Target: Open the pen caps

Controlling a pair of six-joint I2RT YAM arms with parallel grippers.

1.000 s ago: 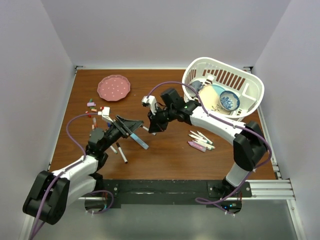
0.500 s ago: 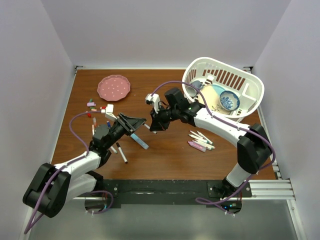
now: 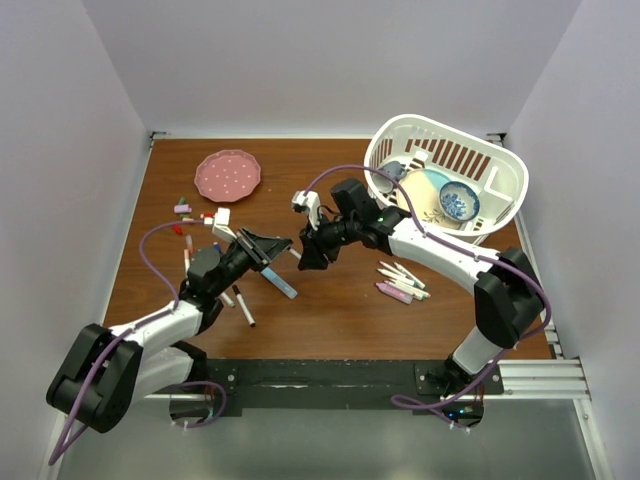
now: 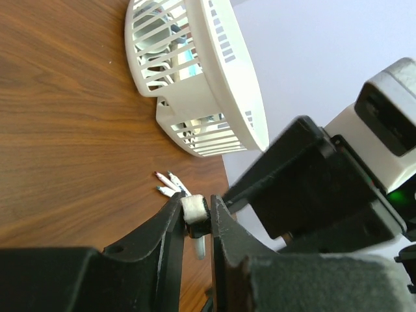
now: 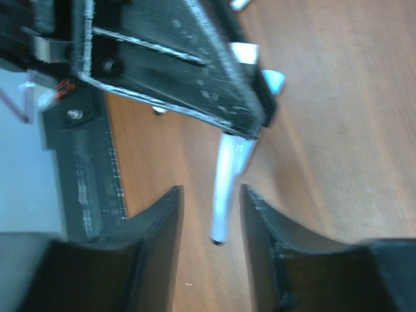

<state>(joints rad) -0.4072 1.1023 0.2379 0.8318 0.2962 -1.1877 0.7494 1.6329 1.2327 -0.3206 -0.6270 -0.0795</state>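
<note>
A robot test cell in a lab: plain white walls (image 3: 330, 60) box in a wooden worktop (image 3: 330, 320) on three sides. The cabled left arm (image 3: 160, 328) and right arm (image 3: 440, 250) are bolted to a black bar (image 3: 330, 378) at the frame's bottom (metal rail (image 3: 545, 375) alongside).

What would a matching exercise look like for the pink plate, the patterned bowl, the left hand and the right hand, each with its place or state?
1 pink plate
2 patterned bowl
3 left hand
4 right hand

A open
B back left of table
C shut on white pen
D in white basket

Pairs: 1-B, 2-D, 3-C, 4-A
</note>
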